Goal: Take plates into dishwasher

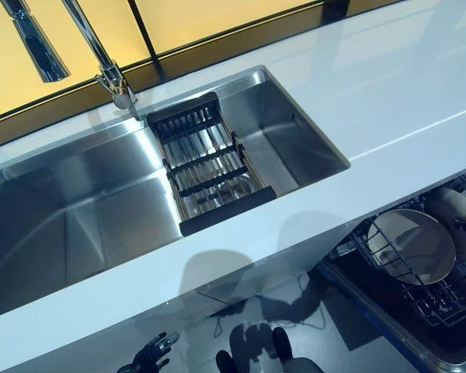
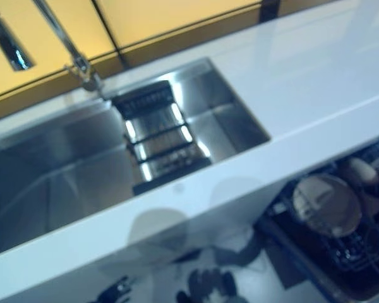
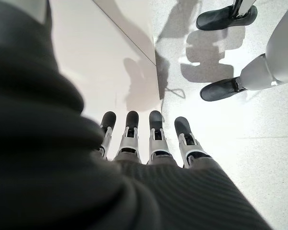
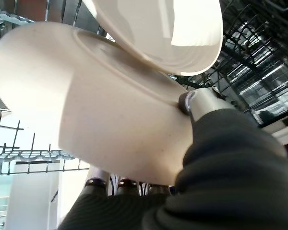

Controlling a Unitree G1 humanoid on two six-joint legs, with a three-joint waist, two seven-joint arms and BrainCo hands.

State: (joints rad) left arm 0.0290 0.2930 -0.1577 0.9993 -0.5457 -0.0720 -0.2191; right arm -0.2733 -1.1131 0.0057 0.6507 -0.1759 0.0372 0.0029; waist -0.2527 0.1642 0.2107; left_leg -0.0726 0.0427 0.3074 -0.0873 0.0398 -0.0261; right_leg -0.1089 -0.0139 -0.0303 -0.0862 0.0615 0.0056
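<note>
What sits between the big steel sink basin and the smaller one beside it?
A black slatted drying rack spans the steel sink there, from the tap side to the front edge, seen in both eye views.

My left hand (image 3: 149, 139) hangs low below the counter's edge, its dark-tipped fingers (image 3: 156, 125) straight in a row, pointing down and holding nothing. My right hand (image 4: 197, 103) is pressed against the underside of a pale plate (image 4: 101, 115), thumb on its upper rim and fingers beneath it, pinching it.
</note>
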